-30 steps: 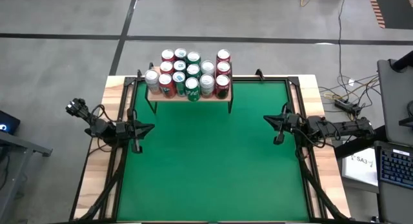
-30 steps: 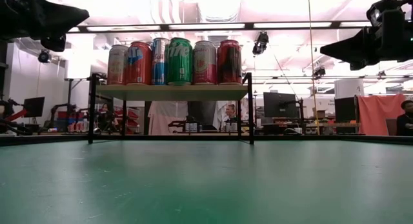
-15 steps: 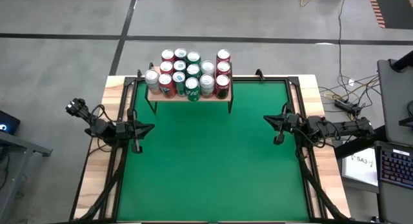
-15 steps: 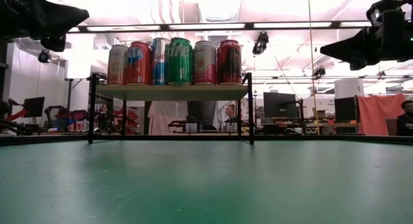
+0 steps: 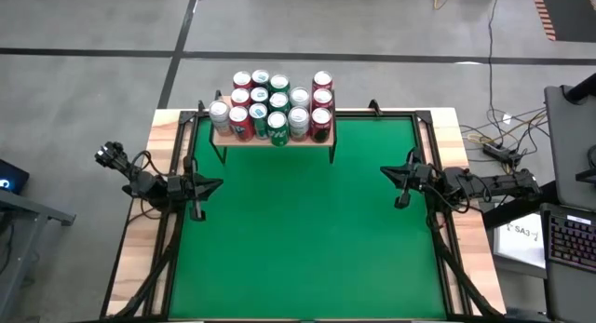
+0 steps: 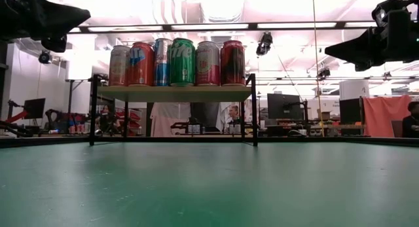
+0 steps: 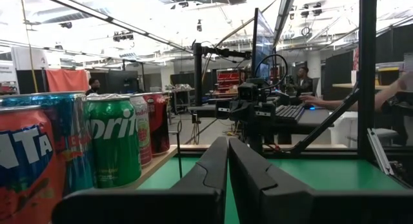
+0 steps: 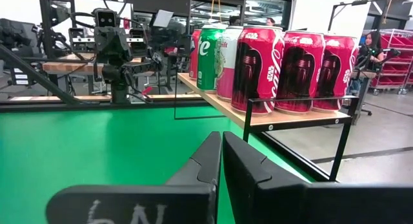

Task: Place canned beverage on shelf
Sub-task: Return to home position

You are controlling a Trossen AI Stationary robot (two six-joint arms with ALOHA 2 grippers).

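Several cans, red, green and silver, stand upright on the shelf, a light-wood board on thin black legs at the table's far edge. The low view shows them in a row on the board. My left gripper hangs shut over the table's left side, clear of the cans, with nothing between its fingers. My right gripper hangs shut over the right side, also with nothing between its fingers.
The green table top lies between the two arms. Wooden borders and black frame bars run along the left and right sides. People and workstations show in the room beyond the table.
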